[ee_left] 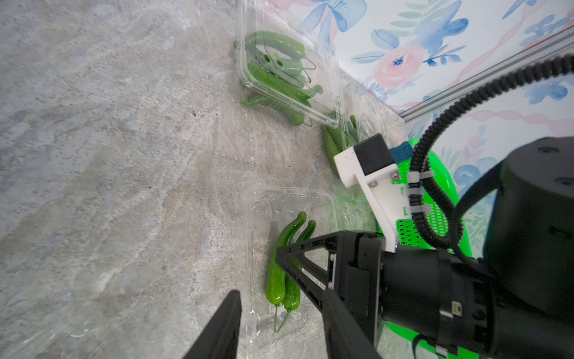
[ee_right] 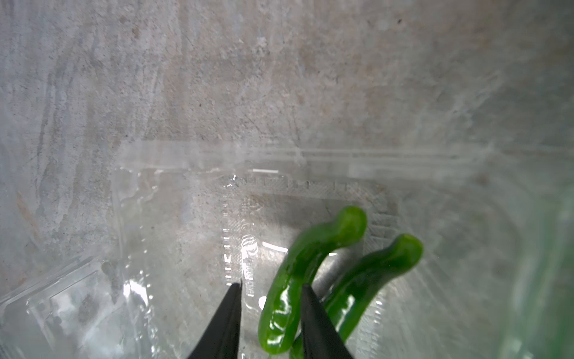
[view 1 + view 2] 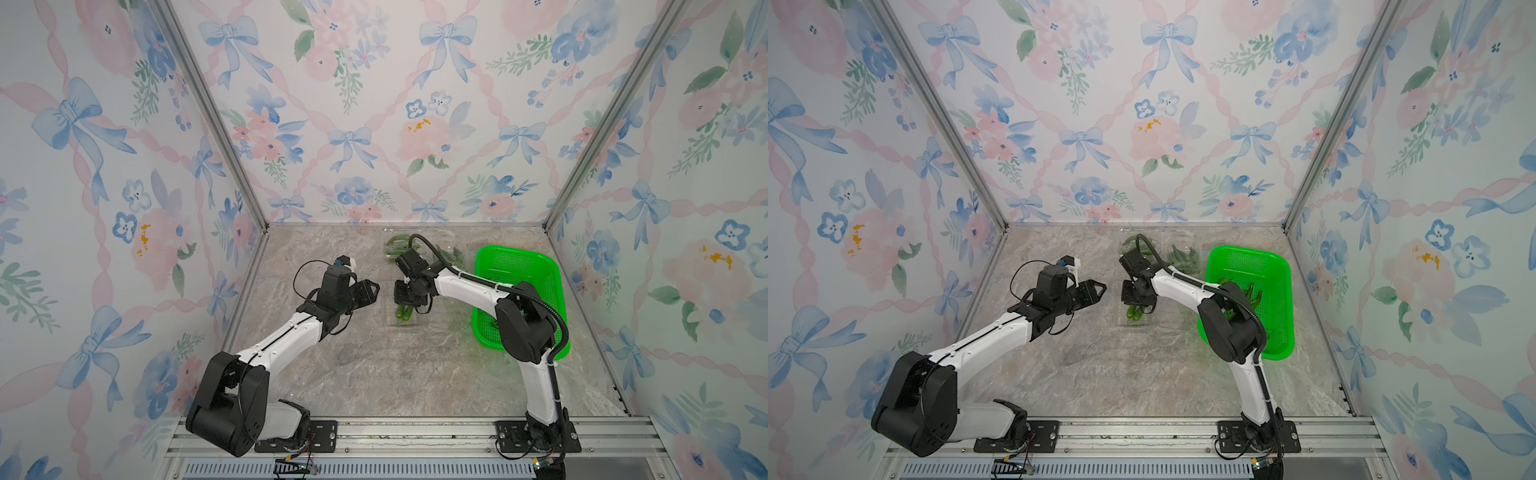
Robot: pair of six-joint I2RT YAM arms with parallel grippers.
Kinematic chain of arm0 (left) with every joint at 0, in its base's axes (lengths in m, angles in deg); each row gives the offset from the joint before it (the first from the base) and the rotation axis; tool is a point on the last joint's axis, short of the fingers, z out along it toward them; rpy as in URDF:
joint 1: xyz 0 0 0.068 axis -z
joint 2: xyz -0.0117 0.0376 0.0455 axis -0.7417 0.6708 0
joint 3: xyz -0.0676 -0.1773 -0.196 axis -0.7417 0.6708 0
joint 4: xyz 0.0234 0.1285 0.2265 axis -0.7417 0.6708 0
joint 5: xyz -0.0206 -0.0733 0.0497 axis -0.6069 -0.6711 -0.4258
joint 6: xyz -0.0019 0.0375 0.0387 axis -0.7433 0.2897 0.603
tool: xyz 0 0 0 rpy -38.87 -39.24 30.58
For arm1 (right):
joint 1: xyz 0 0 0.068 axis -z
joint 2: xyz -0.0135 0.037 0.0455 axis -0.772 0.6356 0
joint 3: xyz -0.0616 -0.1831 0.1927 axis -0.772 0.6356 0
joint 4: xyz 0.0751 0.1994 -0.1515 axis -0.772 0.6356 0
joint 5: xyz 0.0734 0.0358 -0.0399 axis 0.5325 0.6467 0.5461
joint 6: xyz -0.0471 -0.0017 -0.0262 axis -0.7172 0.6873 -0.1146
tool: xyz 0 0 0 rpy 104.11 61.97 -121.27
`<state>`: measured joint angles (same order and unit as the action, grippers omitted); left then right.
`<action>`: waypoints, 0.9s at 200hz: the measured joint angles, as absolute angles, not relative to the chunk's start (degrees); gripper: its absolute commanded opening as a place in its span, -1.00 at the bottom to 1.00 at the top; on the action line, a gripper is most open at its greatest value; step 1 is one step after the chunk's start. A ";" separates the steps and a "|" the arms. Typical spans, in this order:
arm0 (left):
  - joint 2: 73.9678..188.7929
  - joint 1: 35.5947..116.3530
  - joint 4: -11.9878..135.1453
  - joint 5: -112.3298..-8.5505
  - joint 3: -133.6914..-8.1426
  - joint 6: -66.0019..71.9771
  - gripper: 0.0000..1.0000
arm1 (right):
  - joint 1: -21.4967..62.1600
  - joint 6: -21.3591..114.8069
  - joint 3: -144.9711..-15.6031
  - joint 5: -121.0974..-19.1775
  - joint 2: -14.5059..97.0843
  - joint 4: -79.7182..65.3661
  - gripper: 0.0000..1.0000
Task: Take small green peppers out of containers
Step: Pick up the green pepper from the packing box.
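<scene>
my right gripper point(image 2: 273, 283): fingers apart, straddling one pepper point(image 2: 310, 248) crosswise, not pinching yet (there's a gap on one side)
why: closing across the thin body should grab it clean
where: two lie side by side in the near clear container point(image 1: 289, 192)
axis: lengthwise, curled tips toward the far container point(image 1: 323, 93), stems away
my left gripper point(image 3: 374, 289): apart, empty, probably just staying clear

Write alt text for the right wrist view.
The open right pincer straddles a glossy, curved small green pepper lying in a clear thin plastic tray. A second green pepper lies beside it; grey marbled tabletop beyond.
</scene>
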<state>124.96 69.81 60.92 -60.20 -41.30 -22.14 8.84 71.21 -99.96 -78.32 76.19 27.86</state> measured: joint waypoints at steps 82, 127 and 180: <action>125.01 69.59 60.92 -60.90 -41.06 -21.77 -0.07 | 8.03 71.38 -102.01 -83.04 78.00 33.63 -0.33; 125.05 69.59 60.92 -61.12 -41.06 -21.75 -0.08 | 8.03 71.36 -102.84 -83.02 80.23 33.63 -0.36; 125.49 69.59 60.92 -61.12 -41.06 -21.75 -0.08 | 7.73 71.27 -103.21 -82.87 80.50 33.61 -0.56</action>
<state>125.49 69.59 60.92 -61.12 -41.06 -21.75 7.73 71.27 -103.21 -82.87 80.50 33.61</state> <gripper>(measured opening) 0.462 0.245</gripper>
